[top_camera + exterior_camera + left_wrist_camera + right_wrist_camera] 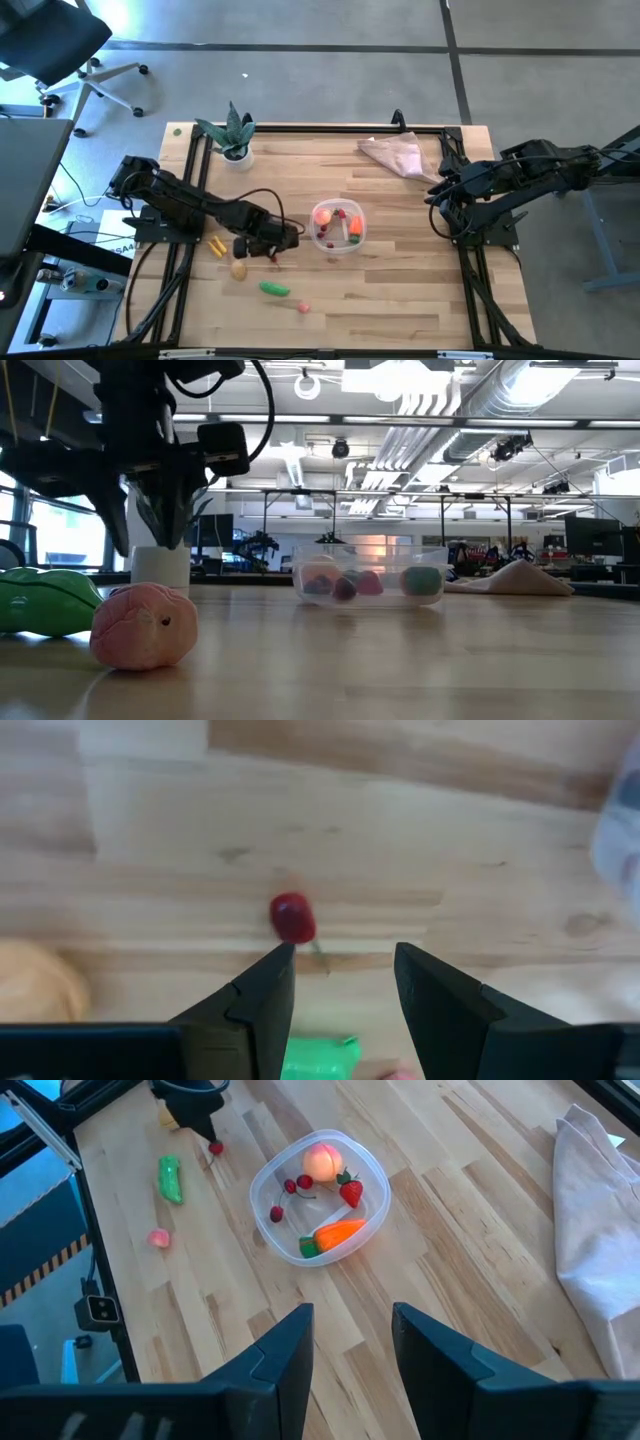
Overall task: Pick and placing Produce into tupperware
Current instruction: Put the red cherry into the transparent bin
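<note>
Pink piece [144, 626] x1 | green pod [274, 289] x1 | tupperware [322, 239] x1 | both jaws apart, gripping nothing

I note table [400, 300]: pale wood planks, smooth, satin sheen, visible grain and knots. Tupperware [372, 1208]: clear plastic, thin wall, glossy. Carrot [338, 1233] and strawberry [350, 1189] inside: smooth moulded plastic look. Cherry [293, 917]: glossy dark red, small highlight. Green pod [40, 600]: shiny, smooth. Pink piece [143, 625]: matt, dimpled, slightly rough. Cloth [600, 1210]: soft woven fabric, matt, creased. Left gripper [340, 982] fingers [262, 1000]: dark matt plastic. I see table frame [190, 190]: black matt metal.
</note>
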You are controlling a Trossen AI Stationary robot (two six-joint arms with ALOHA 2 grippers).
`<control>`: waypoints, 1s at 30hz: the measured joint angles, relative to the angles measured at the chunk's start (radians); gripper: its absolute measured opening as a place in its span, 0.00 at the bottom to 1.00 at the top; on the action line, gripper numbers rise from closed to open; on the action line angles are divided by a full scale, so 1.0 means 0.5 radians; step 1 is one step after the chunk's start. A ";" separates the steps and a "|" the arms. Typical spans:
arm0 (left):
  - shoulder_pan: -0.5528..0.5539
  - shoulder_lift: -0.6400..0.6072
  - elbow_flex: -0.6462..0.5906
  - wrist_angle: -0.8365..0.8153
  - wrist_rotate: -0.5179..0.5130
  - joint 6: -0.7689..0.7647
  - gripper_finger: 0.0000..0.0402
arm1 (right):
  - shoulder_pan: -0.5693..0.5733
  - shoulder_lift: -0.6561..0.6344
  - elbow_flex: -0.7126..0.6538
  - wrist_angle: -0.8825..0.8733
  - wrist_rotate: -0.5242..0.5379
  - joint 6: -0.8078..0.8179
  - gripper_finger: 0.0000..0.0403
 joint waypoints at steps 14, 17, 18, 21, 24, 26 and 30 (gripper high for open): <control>-0.053 0.140 0.001 -0.047 0.143 -0.120 0.41 | 0.000 -0.001 0.000 0.000 0.000 0.000 0.32; -0.048 0.174 0.001 -0.012 0.151 -0.140 0.41 | 0.000 -0.001 0.001 0.000 0.000 -0.001 0.32; -0.048 0.190 0.001 0.006 0.151 -0.140 0.41 | 0.000 -0.001 0.000 0.000 -0.001 -0.001 0.32; -0.047 0.222 0.001 0.052 0.117 -0.140 0.41 | 0.000 -0.001 0.001 0.000 0.000 0.000 0.32; -0.047 0.243 -0.001 0.047 0.102 -0.141 0.41 | 0.000 -0.001 0.001 -0.001 -0.001 0.000 0.32; -0.047 0.254 0.001 0.039 0.097 -0.141 0.41 | 0.000 0.000 0.000 0.000 0.000 -0.001 0.32; -0.047 0.273 0.000 0.002 0.091 -0.140 0.41 | 0.000 0.000 0.000 0.000 0.000 0.000 0.32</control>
